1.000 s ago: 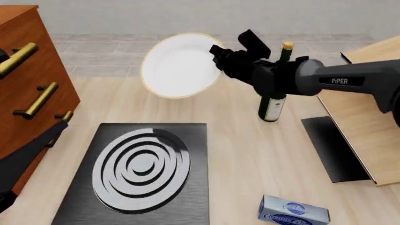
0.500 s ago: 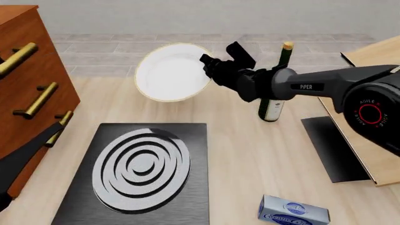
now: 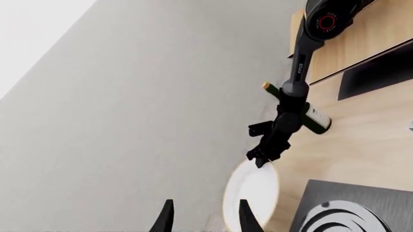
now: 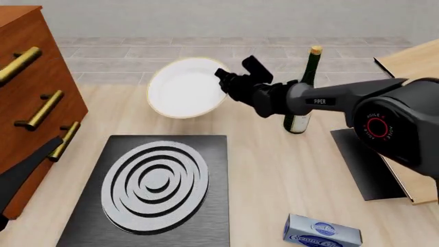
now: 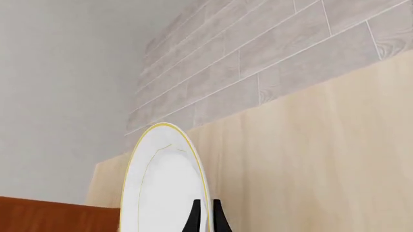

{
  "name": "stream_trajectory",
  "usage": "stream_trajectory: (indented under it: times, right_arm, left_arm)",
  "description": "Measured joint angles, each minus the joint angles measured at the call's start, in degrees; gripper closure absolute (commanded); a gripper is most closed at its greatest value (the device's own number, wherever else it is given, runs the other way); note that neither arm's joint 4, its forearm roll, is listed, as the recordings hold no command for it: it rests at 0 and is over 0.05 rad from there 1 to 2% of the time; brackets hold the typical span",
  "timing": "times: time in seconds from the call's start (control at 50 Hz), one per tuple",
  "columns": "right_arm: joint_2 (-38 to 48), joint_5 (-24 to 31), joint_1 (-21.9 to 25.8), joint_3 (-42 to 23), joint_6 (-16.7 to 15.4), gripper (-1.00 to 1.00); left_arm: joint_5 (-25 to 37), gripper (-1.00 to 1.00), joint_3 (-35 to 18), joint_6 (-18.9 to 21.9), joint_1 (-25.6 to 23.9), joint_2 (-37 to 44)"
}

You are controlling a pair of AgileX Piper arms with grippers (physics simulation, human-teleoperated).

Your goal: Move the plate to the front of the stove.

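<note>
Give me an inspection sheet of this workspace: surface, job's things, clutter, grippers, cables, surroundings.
Surface: light wood table.
Job's things: plate held tilted by its edge, beyond the stove's far edge; stove flat on the table nearer the arms.
Clutter: wine bottle upright; blue box; dark flat rectangle; wooden board.
Grippers: right gripper shut on the plate's rim; left gripper open, holding nothing.
Cables: nothing seen.
Surroundings: wooden drawer cabinet with brass handles; grey tiled floor.
</note>
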Motion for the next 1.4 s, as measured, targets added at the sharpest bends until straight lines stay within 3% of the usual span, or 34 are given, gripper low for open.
stream_trajectory:
  times: [1.4]
  right_arm:
    - [13.4,2.5,-1.5,-10.9,0.9,1.00]
  left_arm:
    - [3.6,-1.00,2.3,-1.6,3.4,-4.6]
